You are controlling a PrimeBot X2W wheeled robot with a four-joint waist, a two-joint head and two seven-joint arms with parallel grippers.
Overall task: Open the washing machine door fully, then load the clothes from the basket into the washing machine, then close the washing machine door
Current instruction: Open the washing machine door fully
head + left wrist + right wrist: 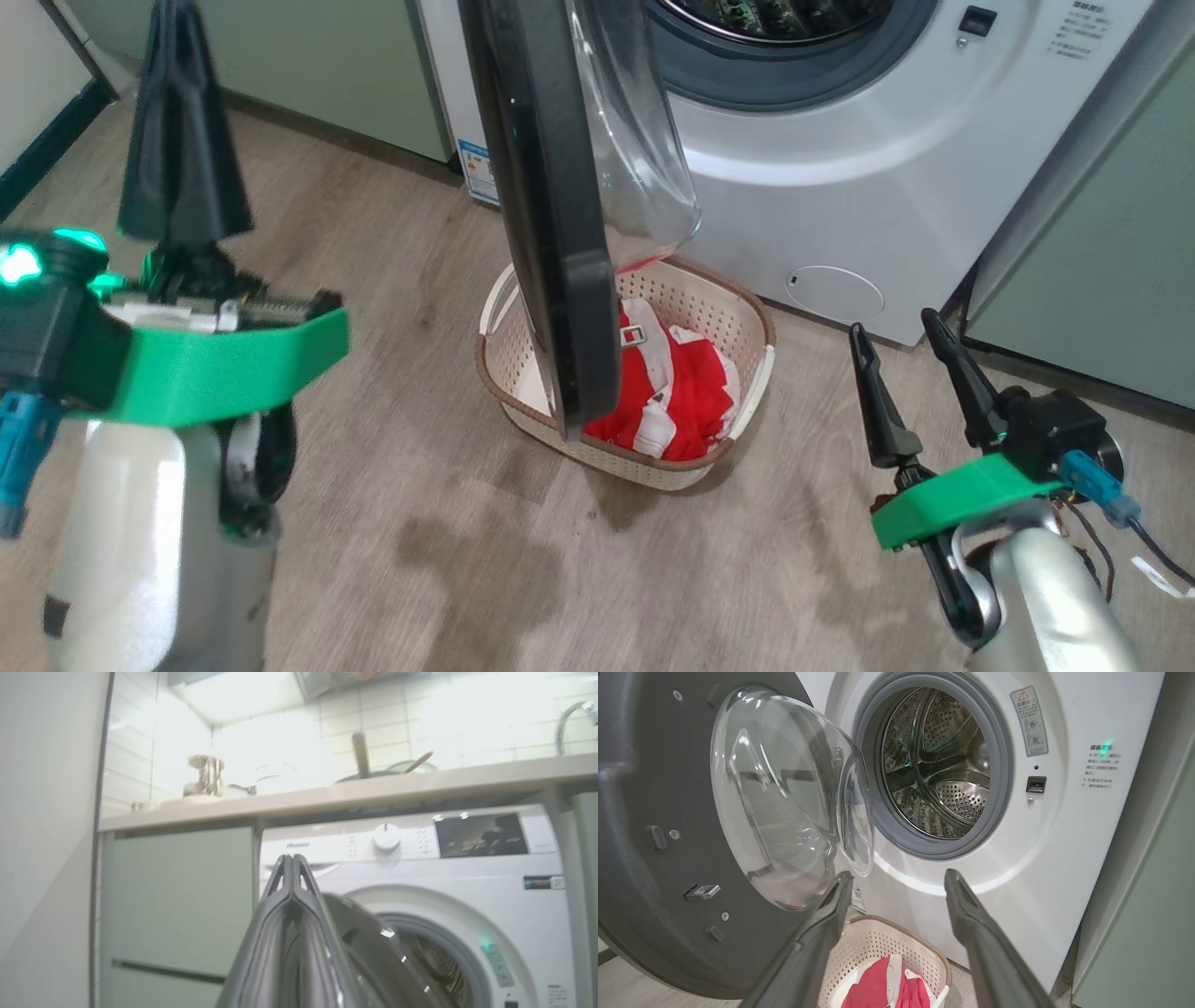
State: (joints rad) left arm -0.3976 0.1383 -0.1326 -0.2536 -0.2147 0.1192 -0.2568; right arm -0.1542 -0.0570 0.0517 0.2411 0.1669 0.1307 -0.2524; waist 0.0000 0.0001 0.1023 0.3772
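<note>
The washing machine door (551,215) stands swung out, edge-on in the head view, its glass bowl facing the washing machine (840,187). At six o'clock from the door's lower edge, the basket (523,373) sits on the wooden floor (373,523) and holds the red and white clothes (681,392).

The left gripper (182,28), at ten o'clock in the head view, has its fingers pressed together on nothing. The right gripper (892,327), at four o'clock, has its fingers spread and empty.

A blurred word on the control panel (420,835) seems to read "Hisense". A warning label (1029,721) with a red triangle sits at one o'clock from the drum (938,765); its print is too small to read. A blue-white energy sticker (479,173) sits low on the machine's front.
</note>
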